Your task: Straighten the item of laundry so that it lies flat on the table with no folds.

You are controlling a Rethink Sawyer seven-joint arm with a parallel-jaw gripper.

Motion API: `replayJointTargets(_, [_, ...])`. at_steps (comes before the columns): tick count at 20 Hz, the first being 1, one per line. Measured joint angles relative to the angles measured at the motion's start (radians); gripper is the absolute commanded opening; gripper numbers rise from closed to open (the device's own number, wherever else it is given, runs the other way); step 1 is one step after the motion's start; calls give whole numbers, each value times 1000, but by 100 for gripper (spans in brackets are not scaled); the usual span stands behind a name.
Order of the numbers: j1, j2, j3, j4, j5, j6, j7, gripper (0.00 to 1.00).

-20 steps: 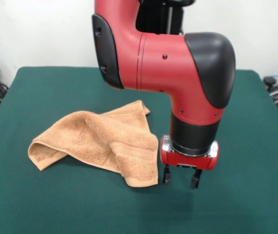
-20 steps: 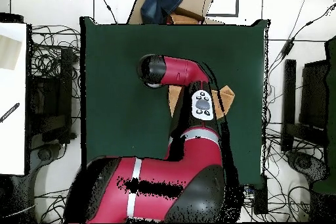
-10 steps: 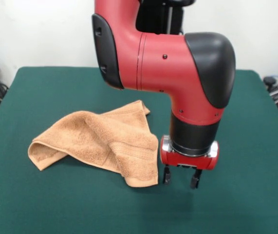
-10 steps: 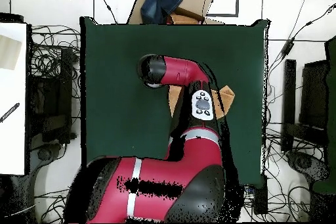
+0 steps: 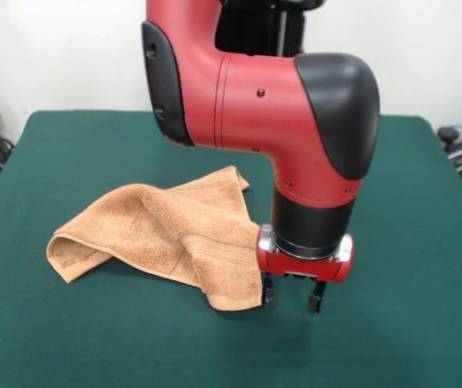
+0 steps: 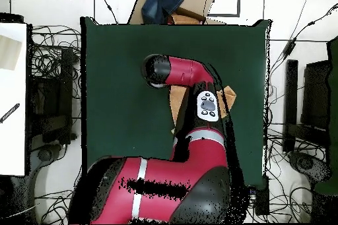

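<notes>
Towel [image 5: 166, 234] lying crumpled and folded on green surface [image 5: 409, 323], long axis running left-right. Gripper [image 5: 288, 295], fingers [image 5: 266, 293] apart, now hovering just beside towel's near right corner, having shifted leftward.

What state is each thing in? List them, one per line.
towel: crumpled and folded over itself, not flat, resting on the table.
gripper: open, empty, pointing down just above the table, right beside the towel's near corner.
table: green top, bearing the towel.
cardboard box: past the table's edge in the overhead view, with dark blue cloth on it.
</notes>
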Motion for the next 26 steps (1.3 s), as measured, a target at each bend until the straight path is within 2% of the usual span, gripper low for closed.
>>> replayJointTargets(26, [-42, -70, 0, 22, 0, 0, 0, 100])
